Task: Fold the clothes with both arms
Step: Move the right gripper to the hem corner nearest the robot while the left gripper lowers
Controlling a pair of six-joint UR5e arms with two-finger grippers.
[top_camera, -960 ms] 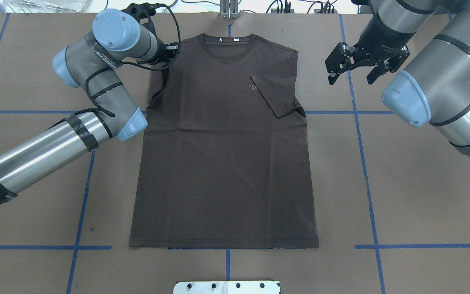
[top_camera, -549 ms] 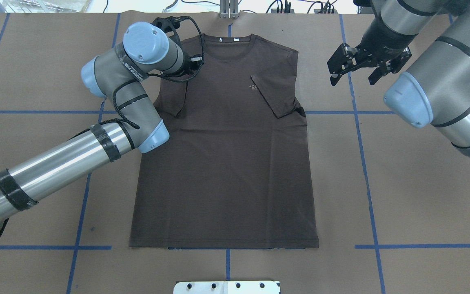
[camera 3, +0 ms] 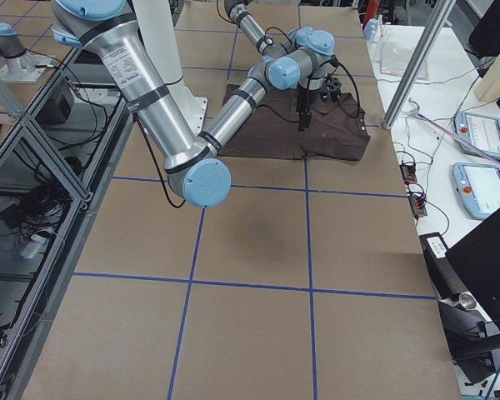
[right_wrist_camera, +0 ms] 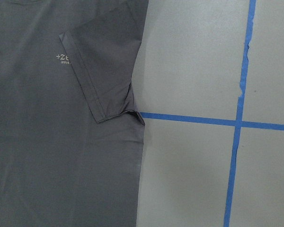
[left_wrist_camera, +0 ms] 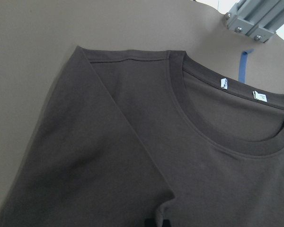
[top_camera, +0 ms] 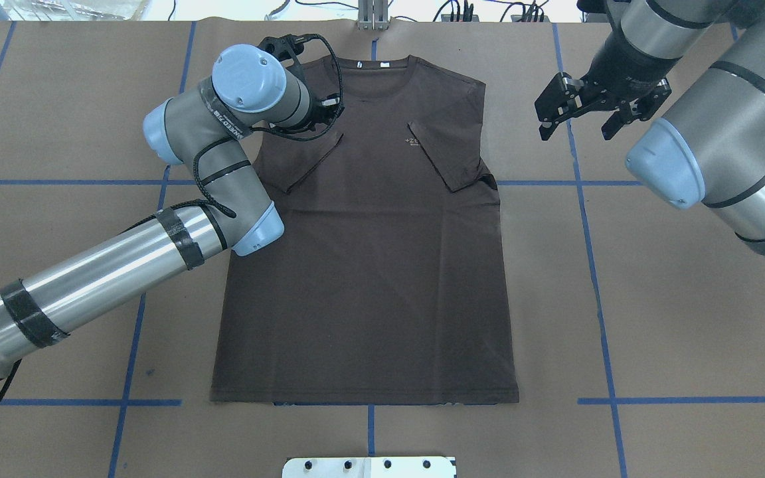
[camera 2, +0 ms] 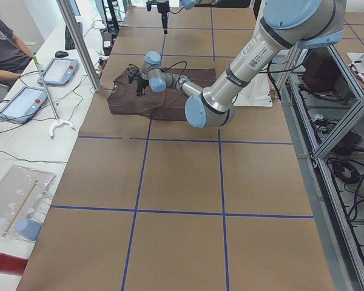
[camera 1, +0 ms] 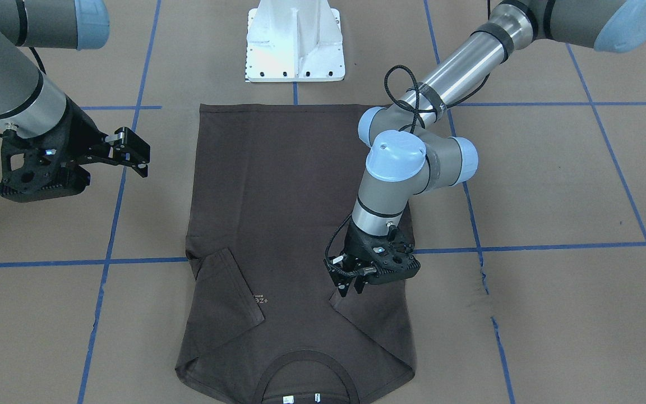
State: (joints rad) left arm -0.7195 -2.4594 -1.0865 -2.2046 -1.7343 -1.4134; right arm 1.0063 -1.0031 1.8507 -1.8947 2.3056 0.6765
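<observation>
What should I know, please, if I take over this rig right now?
Left gripper: opening to release the left sleeve hem, low over the chest.
Right gripper: open, empty, hovering over bare table beside the shirt's right shoulder.
T-shirt: flat, face up, collar away from the robot.
Done: right sleeve folded in; left sleeve folded across, now being released.
Left: finish releasing it, then fold the body.
</observation>
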